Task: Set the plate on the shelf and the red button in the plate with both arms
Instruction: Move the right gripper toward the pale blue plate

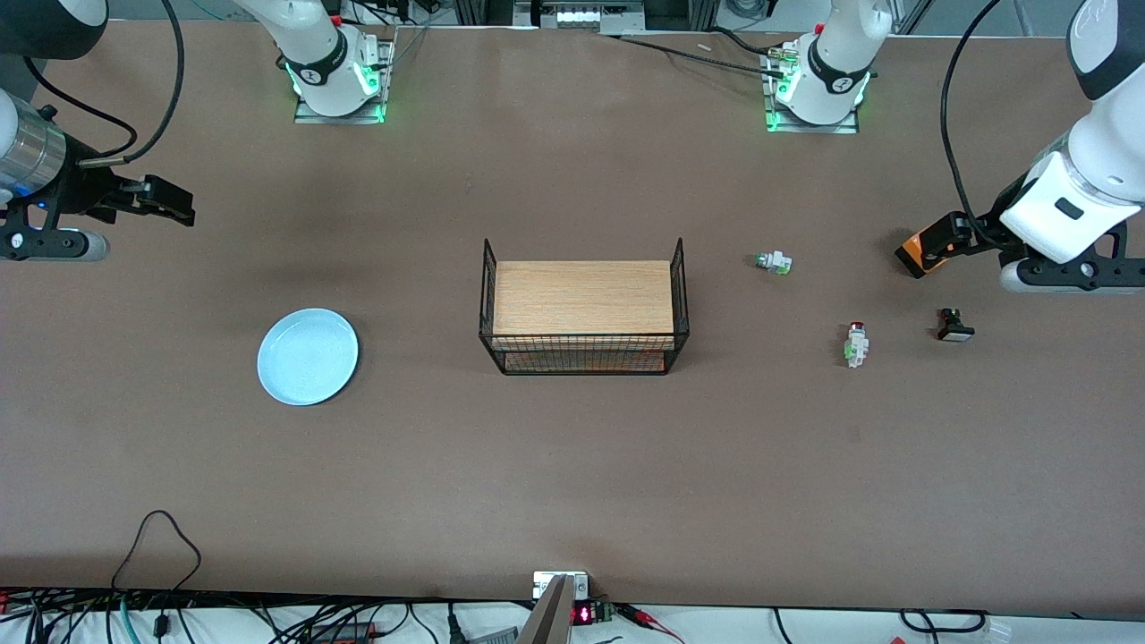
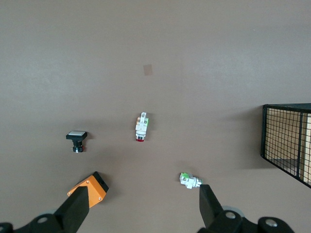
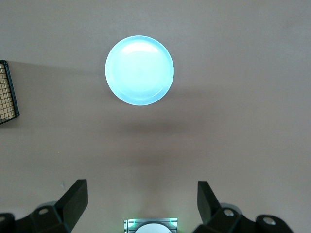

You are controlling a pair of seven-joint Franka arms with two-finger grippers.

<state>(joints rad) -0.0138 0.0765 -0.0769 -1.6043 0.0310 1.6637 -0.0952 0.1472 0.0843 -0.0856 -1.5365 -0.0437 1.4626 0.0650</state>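
The pale blue plate [image 1: 308, 356] lies flat on the table toward the right arm's end; it also shows in the right wrist view [image 3: 139, 70]. The red button [image 1: 857, 343], a white body with a dark-red cap, lies toward the left arm's end and shows in the left wrist view [image 2: 141, 127]. My left gripper [image 1: 930, 247] hangs open and empty over the table at the left arm's end [image 2: 146, 204]. My right gripper [image 1: 165, 202] hangs open and empty over the table at the right arm's end [image 3: 141, 199].
A black wire basket with a wooden top [image 1: 583, 309] stands mid-table. A white-and-green button [image 1: 773, 262] lies farther from the front camera than the red button. A black square-faced button [image 1: 954, 326] lies beside the red one, toward the left arm's end.
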